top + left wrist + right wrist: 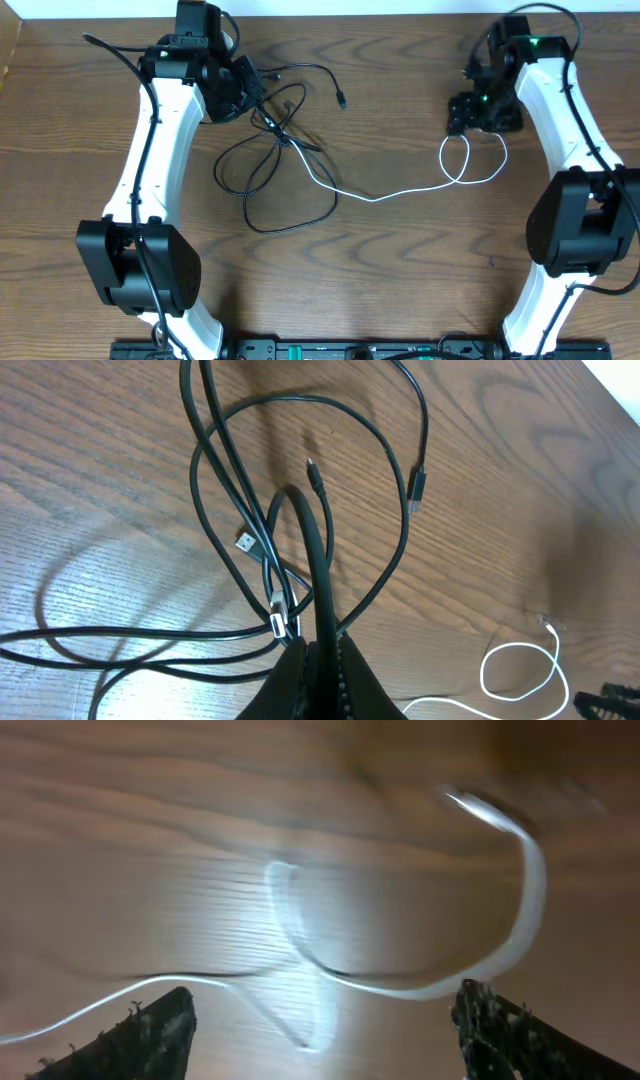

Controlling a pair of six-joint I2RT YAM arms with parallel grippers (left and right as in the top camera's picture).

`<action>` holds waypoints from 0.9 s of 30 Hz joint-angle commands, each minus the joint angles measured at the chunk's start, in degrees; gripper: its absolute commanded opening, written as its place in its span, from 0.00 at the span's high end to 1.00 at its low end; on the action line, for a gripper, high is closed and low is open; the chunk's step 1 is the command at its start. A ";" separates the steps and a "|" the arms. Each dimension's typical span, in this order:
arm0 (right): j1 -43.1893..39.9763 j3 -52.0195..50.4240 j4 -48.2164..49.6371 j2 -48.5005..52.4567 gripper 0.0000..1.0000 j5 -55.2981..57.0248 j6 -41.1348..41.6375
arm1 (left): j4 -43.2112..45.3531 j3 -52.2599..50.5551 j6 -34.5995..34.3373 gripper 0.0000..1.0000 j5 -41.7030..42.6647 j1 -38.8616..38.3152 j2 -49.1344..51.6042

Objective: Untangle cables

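Left tool (318,660): fingers pressed together, pinching one of the black cables (281,137). The pinched cord rises from between the fingertips as a narrow upright loop. A silver plug (278,623) lies just beside the fingertips.

Right tool (318,1005): fingers spread wide, holding nothing, low over the worktop (400,280). A curl of the white cable (400,193) lies on the wood between the two fingers. That view is blurred, so I cannot tell whether there is contact.

Black cables: several thin cords in loose overlapping loops, a little left of centre, just beside the left tool. The loops cross one another in a knot-like bunch near the tool, and one wide loop spreads toward the near edge. A flat metal plug (245,542) lies inside the loops. A dark plug (415,493) ends a cord that arcs away to the right.

White cable: one end runs into the black bunch. From there it trails across the middle of the worktop and closes in a small loop beneath the right tool.

Worktop: brown wood grain, carrying all the cords.
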 commanded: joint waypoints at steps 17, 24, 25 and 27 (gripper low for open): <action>21.79 -6.47 3.04 -0.72 0.20 -16.02 -31.06 | -0.13 -0.87 -4.94 0.92 -2.10 0.15 0.31; 22.93 -10.93 5.35 -0.70 0.24 -17.42 -31.08 | -0.13 -0.87 -4.92 0.92 -2.10 0.15 0.31; 22.93 -11.39 5.68 -0.70 0.24 -18.05 -31.26 | -0.11 -0.87 -4.92 0.92 -2.10 0.15 0.31; 23.04 -12.39 6.71 -0.70 0.25 -20.59 -32.89 | 0.02 -0.87 -4.92 0.92 -2.10 0.15 0.31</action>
